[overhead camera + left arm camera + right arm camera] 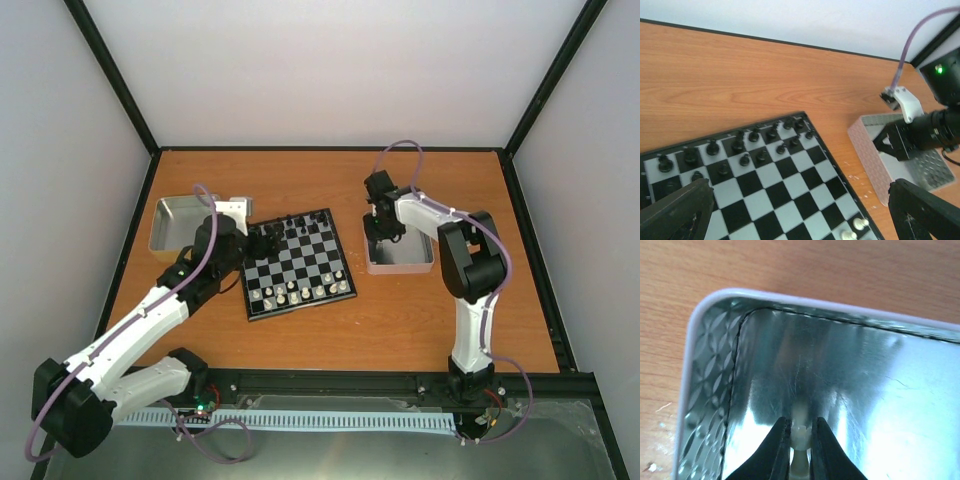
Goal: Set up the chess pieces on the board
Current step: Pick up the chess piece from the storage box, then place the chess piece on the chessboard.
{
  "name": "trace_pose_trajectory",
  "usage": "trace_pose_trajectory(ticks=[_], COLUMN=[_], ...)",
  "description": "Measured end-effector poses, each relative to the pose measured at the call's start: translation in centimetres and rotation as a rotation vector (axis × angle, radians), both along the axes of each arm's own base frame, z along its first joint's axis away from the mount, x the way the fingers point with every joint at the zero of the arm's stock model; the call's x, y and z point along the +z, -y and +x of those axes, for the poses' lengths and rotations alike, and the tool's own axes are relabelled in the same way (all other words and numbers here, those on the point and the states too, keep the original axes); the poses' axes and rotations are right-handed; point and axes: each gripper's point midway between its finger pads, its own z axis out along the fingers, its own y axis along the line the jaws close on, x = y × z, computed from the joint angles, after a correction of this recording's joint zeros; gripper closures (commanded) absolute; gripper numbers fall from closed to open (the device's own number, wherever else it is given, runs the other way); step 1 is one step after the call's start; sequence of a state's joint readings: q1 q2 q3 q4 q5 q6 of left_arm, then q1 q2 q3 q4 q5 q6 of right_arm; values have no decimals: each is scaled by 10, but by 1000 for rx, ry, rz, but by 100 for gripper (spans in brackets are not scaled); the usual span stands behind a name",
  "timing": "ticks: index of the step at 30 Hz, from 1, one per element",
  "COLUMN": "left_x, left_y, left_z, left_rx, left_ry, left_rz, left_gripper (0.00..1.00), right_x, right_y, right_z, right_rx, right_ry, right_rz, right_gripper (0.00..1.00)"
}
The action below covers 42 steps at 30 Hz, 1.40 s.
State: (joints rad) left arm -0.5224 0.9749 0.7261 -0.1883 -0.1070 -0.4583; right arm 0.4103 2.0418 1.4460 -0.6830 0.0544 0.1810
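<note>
Cream pieces (293,292), top view: part-fill near rows of board (298,263), more outstanding, right gripper (385,225) down in tray (400,262) | left wrist: left gripper (800,192) jaws apart over board | right wrist: jaws clamped on piece (799,432) between them, inside tray.

L gripper (800,205) spread wide; board (777,175) w/ black pcs (713,147) on far rows

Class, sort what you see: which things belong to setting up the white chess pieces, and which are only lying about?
Job: board; white pieces on it; white piece in the right hand, inside the right tray.
Lying about: left tray; black pieces.
</note>
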Motion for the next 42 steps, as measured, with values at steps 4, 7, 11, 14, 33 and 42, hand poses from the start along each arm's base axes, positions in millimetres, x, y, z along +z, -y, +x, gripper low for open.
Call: trace_pose_trajectory(ticks=[4, 7, 11, 14, 33, 42], left_x=[1, 7, 19, 34, 51, 68], left_y=[17, 31, 44, 50, 46, 55], left_z=[-8, -19, -36, -49, -104, -102], left_rx=[-94, -180, -275, -330, -430, -483], left_ry=[-21, -14, 16, 38, 13, 25], left_rz=[-54, -127, -237, -329, -727, -807], left_gripper=[3, 4, 7, 12, 26, 56], right_x=[35, 93, 162, 189, 286, 298], right_y=[-3, -22, -69, -122, -228, -217], right_z=[4, 9, -4, -37, -178, -198], right_rx=[-50, -59, 9, 112, 483, 537], right_ry=[83, 199, 314, 312, 116, 109], right_rz=[66, 212, 452, 644, 1389, 1427], right_gripper=[91, 91, 90, 89, 86, 86])
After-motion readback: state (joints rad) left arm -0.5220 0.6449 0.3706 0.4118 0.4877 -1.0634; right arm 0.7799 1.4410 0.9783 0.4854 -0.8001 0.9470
